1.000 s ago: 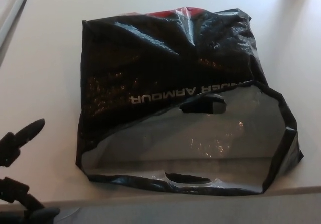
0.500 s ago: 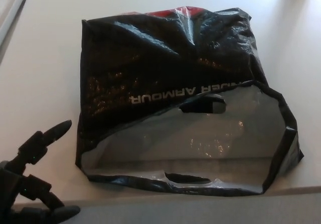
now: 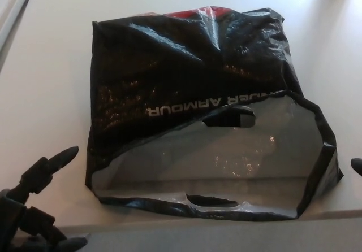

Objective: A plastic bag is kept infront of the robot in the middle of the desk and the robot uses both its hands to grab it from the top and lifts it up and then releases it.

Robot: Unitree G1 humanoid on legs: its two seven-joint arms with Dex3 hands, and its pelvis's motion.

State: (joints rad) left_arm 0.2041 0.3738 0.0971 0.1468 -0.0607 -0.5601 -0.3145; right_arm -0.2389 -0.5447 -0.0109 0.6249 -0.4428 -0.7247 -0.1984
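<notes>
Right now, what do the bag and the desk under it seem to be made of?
The bag looks like thin glossy black plastic film: it crinkles, shows sharp bright highlights, and its grey inside shines at the open mouth. The desk looks like a smooth matte pale surface, perhaps laminate; the picture does not settle that.

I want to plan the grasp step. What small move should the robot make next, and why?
Probably move the left robot hand right, toward the near left rim of the glossy black plastic bag. Its fingers are apart, it holds nothing and it is left of the bag without touching it. Only a tip of the right robot hand shows.
</notes>
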